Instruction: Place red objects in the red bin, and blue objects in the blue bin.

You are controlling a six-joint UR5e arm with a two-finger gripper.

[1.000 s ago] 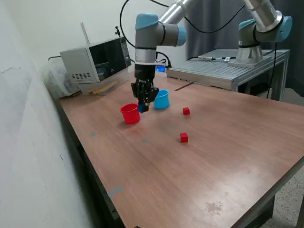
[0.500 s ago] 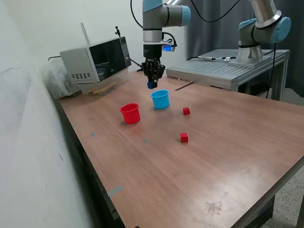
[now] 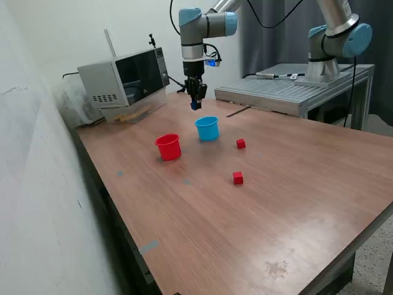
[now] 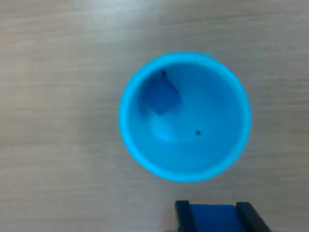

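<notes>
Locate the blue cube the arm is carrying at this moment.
The blue cube is pinched in the end effector, held in the air above the light blue cup, which already holds another blue cube.

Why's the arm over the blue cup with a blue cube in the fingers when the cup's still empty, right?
Not empty. The wrist view shows one blue cube already lying inside the blue cup. The rest holds: a second blue cube sits between the fingers above the cup.
</notes>
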